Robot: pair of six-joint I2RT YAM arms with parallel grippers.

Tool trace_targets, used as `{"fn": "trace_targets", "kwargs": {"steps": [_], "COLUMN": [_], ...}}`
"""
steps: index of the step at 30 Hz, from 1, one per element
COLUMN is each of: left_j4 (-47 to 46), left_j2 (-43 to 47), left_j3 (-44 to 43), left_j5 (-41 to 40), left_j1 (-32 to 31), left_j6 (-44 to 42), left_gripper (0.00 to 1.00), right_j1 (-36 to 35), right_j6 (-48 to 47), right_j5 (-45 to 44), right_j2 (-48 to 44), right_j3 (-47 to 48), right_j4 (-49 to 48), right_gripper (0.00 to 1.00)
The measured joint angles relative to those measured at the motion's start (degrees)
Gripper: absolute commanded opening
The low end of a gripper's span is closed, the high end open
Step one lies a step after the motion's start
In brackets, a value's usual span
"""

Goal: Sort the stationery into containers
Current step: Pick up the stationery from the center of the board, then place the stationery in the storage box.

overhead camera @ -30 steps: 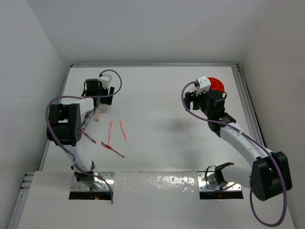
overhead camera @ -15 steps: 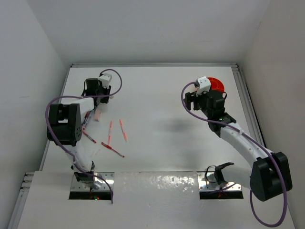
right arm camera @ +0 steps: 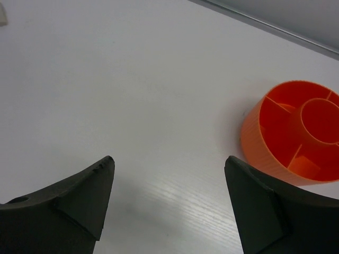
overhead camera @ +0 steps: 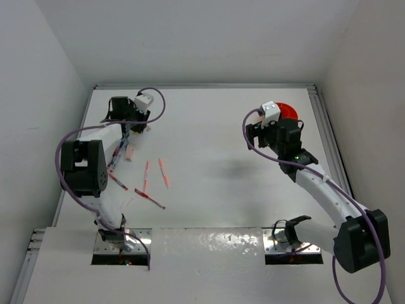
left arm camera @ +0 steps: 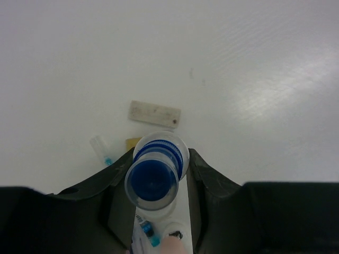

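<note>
My left gripper (left arm camera: 159,170) is shut on the small white bottle with a blue cap (left arm camera: 153,182), held over the table at the far left (overhead camera: 135,121). A beige block (left arm camera: 154,114) lies just beyond it. A blue-and-white pen (overhead camera: 118,152) and thin red pens (overhead camera: 163,172) (overhead camera: 149,199) are scattered on the table nearer the arm bases. The round orange tub (right arm camera: 296,137) with inner dividers stands at the far right (overhead camera: 289,112). My right gripper (right arm camera: 168,161) hangs open and holds nothing, just left of the tub (overhead camera: 266,130).
A small clear cap (left arm camera: 100,148) lies left of the bottle. White walls close in the table on three sides, and a metal rail (overhead camera: 326,136) runs along its right edge.
The left gripper's jaws have shut on the bottle, and the gripper has shifted slightly toward the back. The right arm has barely moved.
</note>
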State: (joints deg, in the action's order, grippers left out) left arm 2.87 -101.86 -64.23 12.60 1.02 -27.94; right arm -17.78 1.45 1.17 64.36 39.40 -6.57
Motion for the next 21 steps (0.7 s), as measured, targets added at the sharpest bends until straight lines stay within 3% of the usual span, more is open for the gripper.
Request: {"fn": "trace_targets", "kwargs": {"steps": [5, 10, 15, 21], "left_j4": [14.64, 30.1, 39.93, 42.86], "left_j2": [7.19, 12.87, 15.34, 16.04], "left_j3": [-4.15, -8.39, -8.48, -8.48], "left_j5": [14.8, 26.95, 37.2, 43.36], "left_j1": [-0.39, -4.66, -9.84, -13.07], "left_j6": [-17.16, -32.72, -38.71, -38.71], "left_gripper": [0.0, 0.0, 0.0, 0.0], "right_j1": [-0.13, -2.21, -6.91, -12.7], "right_j6": [-0.31, -0.35, -0.28, -0.02], "right_j5": [8.22, 16.65, 23.98, 31.67], "right_j2": [-0.02, 0.33, 5.2, 12.35], "right_j3": [6.95, 11.8, 14.99, 19.04], "right_j4": [5.46, 4.44, 1.09, 0.57], "right_gripper": [0.77, 0.68, 0.65, 0.64]}}
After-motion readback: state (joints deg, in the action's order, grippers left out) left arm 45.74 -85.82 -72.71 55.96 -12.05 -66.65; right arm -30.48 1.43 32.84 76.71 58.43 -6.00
